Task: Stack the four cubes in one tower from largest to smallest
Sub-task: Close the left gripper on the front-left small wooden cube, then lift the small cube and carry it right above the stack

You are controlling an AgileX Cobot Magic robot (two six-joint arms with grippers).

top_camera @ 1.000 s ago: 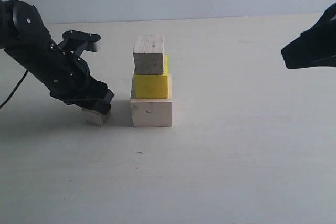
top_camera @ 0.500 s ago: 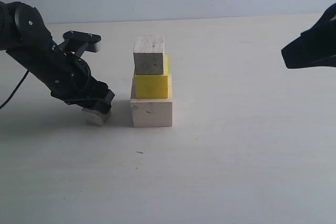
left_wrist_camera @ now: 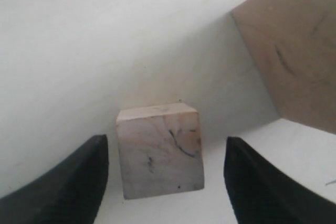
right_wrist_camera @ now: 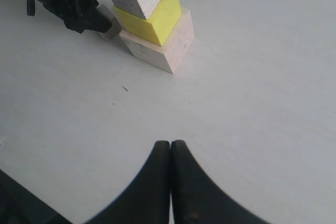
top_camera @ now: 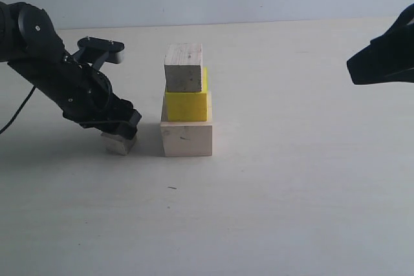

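A tower stands mid-table: a large pale wooden cube (top_camera: pixel 186 139) at the base, a yellow cube (top_camera: pixel 186 105) on it, and a small pale cube (top_camera: pixel 183 68) on top. Another small pale cube (top_camera: pixel 119 145) rests on the table just left of the tower. My left gripper (top_camera: pixel 120 131) is low over this cube. In the left wrist view the cube (left_wrist_camera: pixel 160 150) lies between the open fingers (left_wrist_camera: pixel 79 182) with a gap on each side, beside the large cube (left_wrist_camera: pixel 294 51). My right gripper (right_wrist_camera: pixel 170 145) is shut and empty, far right of the tower (right_wrist_camera: pixel 157 19).
The pale tabletop (top_camera: pixel 291 192) stretches around the tower. The left arm (top_camera: pixel 45 63) leans in from the left edge, and the dark right arm (top_camera: pixel 381 56) hangs at the right edge.
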